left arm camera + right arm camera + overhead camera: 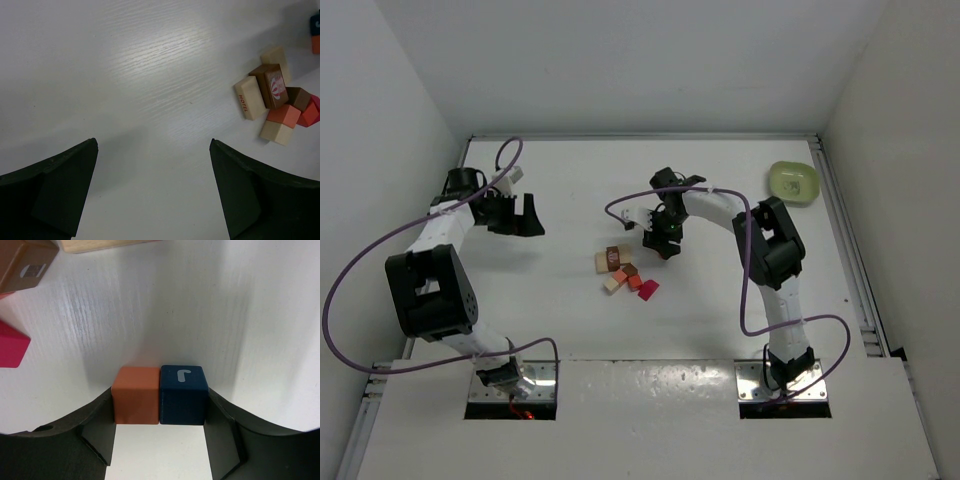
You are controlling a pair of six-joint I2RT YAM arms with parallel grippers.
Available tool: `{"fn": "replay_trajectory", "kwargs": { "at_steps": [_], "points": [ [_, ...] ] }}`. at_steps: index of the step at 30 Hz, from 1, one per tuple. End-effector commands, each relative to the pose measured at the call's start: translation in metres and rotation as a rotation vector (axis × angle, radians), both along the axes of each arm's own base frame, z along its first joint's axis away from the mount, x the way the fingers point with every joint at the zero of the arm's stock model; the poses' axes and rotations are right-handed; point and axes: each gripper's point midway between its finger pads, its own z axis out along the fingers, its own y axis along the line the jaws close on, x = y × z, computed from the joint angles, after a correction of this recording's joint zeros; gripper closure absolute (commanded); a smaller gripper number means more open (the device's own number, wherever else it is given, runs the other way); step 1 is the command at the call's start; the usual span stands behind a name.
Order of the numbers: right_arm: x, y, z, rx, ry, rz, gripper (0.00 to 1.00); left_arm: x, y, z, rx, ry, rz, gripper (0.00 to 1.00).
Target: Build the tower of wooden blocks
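Observation:
My right gripper (160, 399) is shut on two wood blocks side by side, an orange cube (136, 394) and a dark blue cube (183, 394), each touching one finger. Whether they rest on the table I cannot tell. In the top view this gripper (665, 243) hangs just right of the loose cluster of blocks (625, 275). The cluster holds pale (250, 97), brown (272, 85), orange (283, 115) and red-pink (311, 111) blocks. My left gripper (152, 145) stands open over bare table, left of the cluster (525, 215). No tower shows in any view.
A light green bowl (794, 182) sits at the back right corner. White walls enclose the table on three sides. A magenta block (10, 345) and a brown one (22, 265) lie just left of my right gripper.

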Motion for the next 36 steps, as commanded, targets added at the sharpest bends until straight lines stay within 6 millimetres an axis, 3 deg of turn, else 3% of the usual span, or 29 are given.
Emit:
{"fn": "replay_trajectory", "kwargs": {
  "at_steps": [1, 4, 11, 15, 19, 30, 34, 36],
  "points": [
    [-0.002, 0.0, -0.008, -0.017, 0.002, 0.027, 0.4, 0.015, 0.005, 0.013, -0.004, -0.054, -0.005, 0.0],
    [-0.002, 0.0, -0.006, -0.015, -0.001, 0.028, 0.37, 0.015, 0.005, 0.009, -0.007, -0.046, -0.005, 0.0],
    [-0.002, -0.001, -0.009, -0.027, -0.009, 0.014, 0.19, 0.017, 0.003, 0.011, -0.023, -0.05, -0.015, 0.0],
    [-0.003, 0.0, -0.008, -0.021, -0.017, 0.015, 0.0, 0.017, 0.003, 0.011, -0.023, -0.05, -0.015, 0.0],
    [-0.004, 0.003, -0.004, 0.0, -0.016, 0.004, 0.0, 0.017, 0.003, 0.011, -0.023, -0.05, -0.015, 0.0],
    [0.02, 0.029, 0.079, 0.185, -0.169, -0.12, 0.0, 0.022, 0.001, 0.019, -0.041, -0.08, 0.009, 0.0],
    [0.024, 0.038, 0.122, 0.259, -0.194, -0.143, 0.0, 0.023, 0.004, 0.028, -0.029, -0.097, 0.03, 0.0],
    [0.022, 0.037, 0.155, 0.314, -0.23, -0.157, 0.0, 0.028, 0.004, 0.033, -0.005, -0.105, 0.05, 0.0]
  ]
}}
